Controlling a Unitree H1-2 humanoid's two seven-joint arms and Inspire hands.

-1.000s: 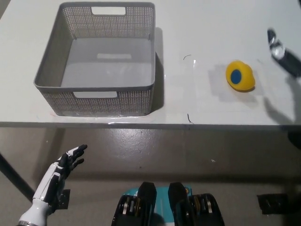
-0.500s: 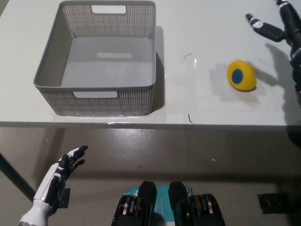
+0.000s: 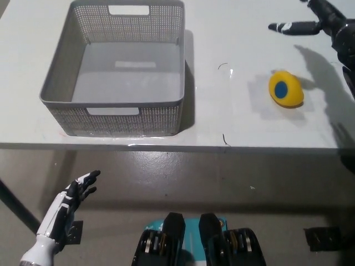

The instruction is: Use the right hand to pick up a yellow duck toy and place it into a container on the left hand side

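Just below right hand (image 3: 327,19): duck (image 3: 286,88)

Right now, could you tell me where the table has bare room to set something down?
Bare table lies between the grey basket and the yellow duck toy. The far right is crowded: the right hand hangs above the duck.

1 yellow duck toy (image 3: 286,88) and 1 grey mesh basket (image 3: 115,111) sit on 1 white counter (image 3: 233,116). 2 robot hands show: 1 white (image 3: 75,194), 1 black (image 3: 327,22).
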